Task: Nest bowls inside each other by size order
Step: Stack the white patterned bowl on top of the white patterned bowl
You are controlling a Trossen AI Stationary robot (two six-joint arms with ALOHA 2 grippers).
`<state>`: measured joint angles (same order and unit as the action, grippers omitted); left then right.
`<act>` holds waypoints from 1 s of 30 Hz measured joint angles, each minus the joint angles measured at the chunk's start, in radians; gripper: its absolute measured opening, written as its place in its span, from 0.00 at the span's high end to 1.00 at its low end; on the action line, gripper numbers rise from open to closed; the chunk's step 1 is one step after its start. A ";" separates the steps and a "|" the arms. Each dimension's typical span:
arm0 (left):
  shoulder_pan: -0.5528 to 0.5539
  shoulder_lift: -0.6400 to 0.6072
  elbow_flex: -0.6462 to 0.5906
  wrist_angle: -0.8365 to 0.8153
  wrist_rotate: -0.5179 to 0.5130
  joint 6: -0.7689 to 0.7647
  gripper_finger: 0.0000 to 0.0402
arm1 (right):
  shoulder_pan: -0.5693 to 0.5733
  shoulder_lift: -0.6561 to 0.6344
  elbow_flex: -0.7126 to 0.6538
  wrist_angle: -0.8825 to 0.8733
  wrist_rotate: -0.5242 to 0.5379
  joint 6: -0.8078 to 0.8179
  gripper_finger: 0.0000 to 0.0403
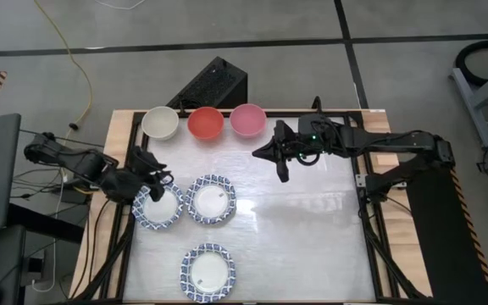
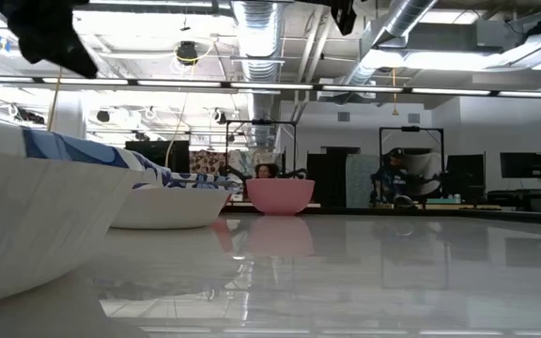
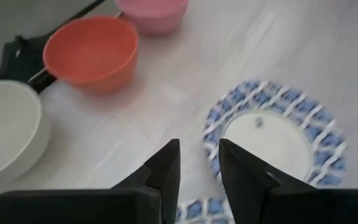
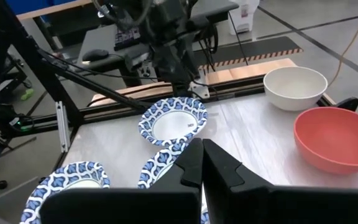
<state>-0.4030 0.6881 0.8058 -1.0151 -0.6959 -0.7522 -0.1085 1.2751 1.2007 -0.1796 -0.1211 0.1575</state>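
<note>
a glossy white table (image 1: 312, 229) carries three patterned bowls (image 1: 210, 200) and three plain bowls (image 1: 205, 124).

Along the upper edge of the table (image 1: 312, 246) sit a cream bowl (image 1: 160, 122), red bowl (image 1: 205, 123) and pink bowl (image 1: 248, 119). Below, three blue-patterned bowls (image 1: 211, 200) lie; the left end effector (image 1: 158, 180) hovers over the leftmost, and the right end effector (image 1: 280, 157) hangs at centre-right.

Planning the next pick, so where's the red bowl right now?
In the high view, the red bowl sits at the table's far edge, middle of a row between the cream-white bowl on its left and the pink bowl on its right.
</note>
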 joint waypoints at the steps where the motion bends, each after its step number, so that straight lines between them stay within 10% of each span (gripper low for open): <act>1: 0.000 0.006 0.000 -0.023 0.013 -0.009 0.75 | 0.000 0.000 0.000 0.000 0.000 -0.001 0.94; 30: 0.210 0.114 -0.155 0.026 0.454 0.041 0.75 | 0.002 0.004 0.000 -0.003 -0.001 0.001 0.93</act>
<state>-0.1932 0.8020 0.6510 -0.9890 -0.2417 -0.7113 -0.1066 1.2793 1.2007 -0.1829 -0.1219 0.1589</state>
